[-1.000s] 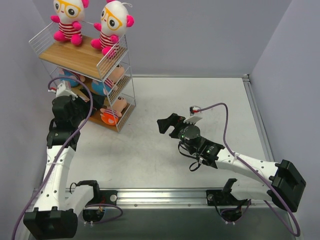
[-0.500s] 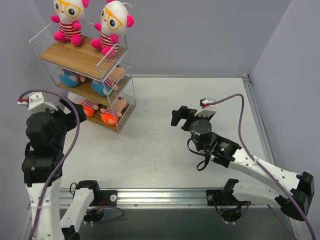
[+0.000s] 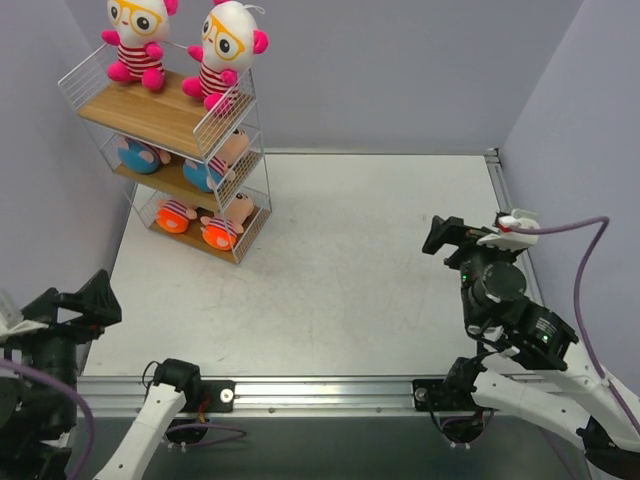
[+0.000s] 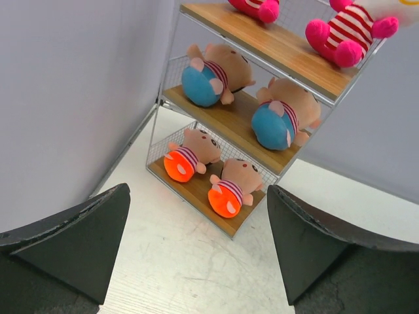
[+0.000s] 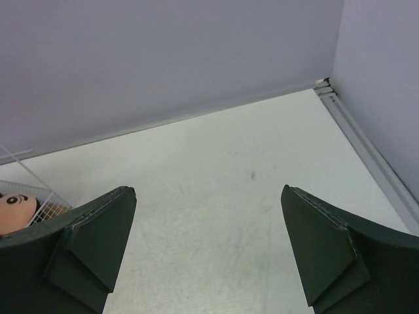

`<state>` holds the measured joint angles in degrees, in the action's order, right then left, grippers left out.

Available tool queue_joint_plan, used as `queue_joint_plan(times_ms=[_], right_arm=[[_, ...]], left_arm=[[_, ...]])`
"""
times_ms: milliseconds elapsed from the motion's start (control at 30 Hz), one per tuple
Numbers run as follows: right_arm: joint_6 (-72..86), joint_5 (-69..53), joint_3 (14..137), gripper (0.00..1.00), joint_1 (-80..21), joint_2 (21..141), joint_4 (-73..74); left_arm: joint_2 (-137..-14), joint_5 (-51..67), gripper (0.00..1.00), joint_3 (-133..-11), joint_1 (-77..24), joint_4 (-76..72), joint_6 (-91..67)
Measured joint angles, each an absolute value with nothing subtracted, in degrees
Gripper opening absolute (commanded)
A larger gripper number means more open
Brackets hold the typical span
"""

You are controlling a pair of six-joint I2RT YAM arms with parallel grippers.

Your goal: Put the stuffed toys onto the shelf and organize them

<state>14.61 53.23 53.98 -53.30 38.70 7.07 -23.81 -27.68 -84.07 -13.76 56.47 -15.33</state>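
The shelf [image 3: 150, 115] stands at the far left, and all six stuffed toys are on it. Two white-headed toys [image 3: 135, 40] [image 3: 225, 50] sit on the top board. Two blue-bottomed toys [image 3: 140, 157] [image 3: 212, 168] lie on the middle board, and two orange-bottomed toys [image 3: 175, 215] [image 3: 225, 228] on the bottom board. The left wrist view shows the shelf [image 4: 281, 42] with the blue pair [image 4: 213, 72] [image 4: 281, 118] and the orange pair [image 4: 186, 154] [image 4: 232, 186]. My left gripper [image 3: 75, 305] [image 4: 196, 255] is open and empty at the near left corner. My right gripper [image 3: 455, 238] [image 5: 209, 248] is open and empty at the right.
Grey walls close the left, back and right sides. A metal rail [image 3: 515, 235] runs along the table's right edge, and another [image 3: 320, 385] along the front. The right wrist view catches the shelf's wire corner [image 5: 39, 196] and one peach toy head [image 5: 12, 208].
My left arm has drawn back from beside the shelf to the near left corner. My right arm has swung from the table's middle to the right side. The toys have not moved.
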Motion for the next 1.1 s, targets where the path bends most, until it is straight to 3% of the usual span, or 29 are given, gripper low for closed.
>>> queue_joint_plan(times_ms=[167,533,1100], right_arm=[[10.2,56.4,53.5,1.00,-53.3,30.1,8.1],[7.6,57.3,50.2,1.00,-53.3,13.9,10.5],[7.2,57.5,48.4,1.00,-53.3,13.1,11.5]], left_arm=[[-16.8,-33.6,0.94,-82.3,-17.1,57.0,-14.3],[-13.7,-37.1,0.94,-73.4,-19.1,57.0,-14.6],[-11.0,-43.1,0.94,-66.5,-23.5,53.4,-18.0]])
